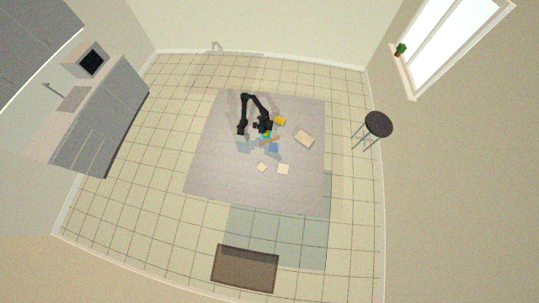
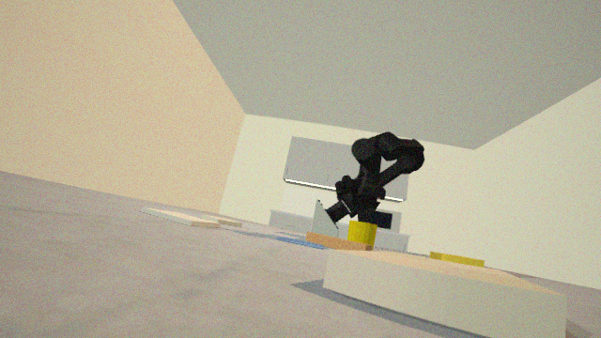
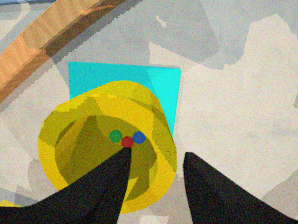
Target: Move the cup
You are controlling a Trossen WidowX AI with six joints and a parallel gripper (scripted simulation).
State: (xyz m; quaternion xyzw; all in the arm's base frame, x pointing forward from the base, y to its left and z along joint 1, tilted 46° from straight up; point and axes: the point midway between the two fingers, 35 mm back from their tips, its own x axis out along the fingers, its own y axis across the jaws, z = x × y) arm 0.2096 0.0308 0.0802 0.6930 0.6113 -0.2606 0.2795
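The yellow cup (image 3: 100, 99) (image 2: 362, 233) (image 1: 265, 135) stands upright on the cyan pad (image 3: 100, 72). Three marbles (image 3: 127, 139), green, red and blue, lie inside on its bottom. My gripper (image 3: 157, 156) (image 2: 357, 213) is open just above the cup. One finger reaches inside the rim and the other stands outside the wall, with a gap on both sides of the wall. The yellow pad (image 1: 279, 120) (image 2: 456, 259) lies a short way off to the side of the cup, with nothing on it.
A curved wooden strip (image 3: 80, 3) (image 1: 269, 140) (image 2: 335, 241) lies just beyond the cyan pad. A blue square (image 1: 274, 147) lies past it. A tan block (image 1: 304, 138) (image 2: 441, 286) and two small tan tiles (image 1: 262, 167) (image 1: 283, 168) lie further out on the table.
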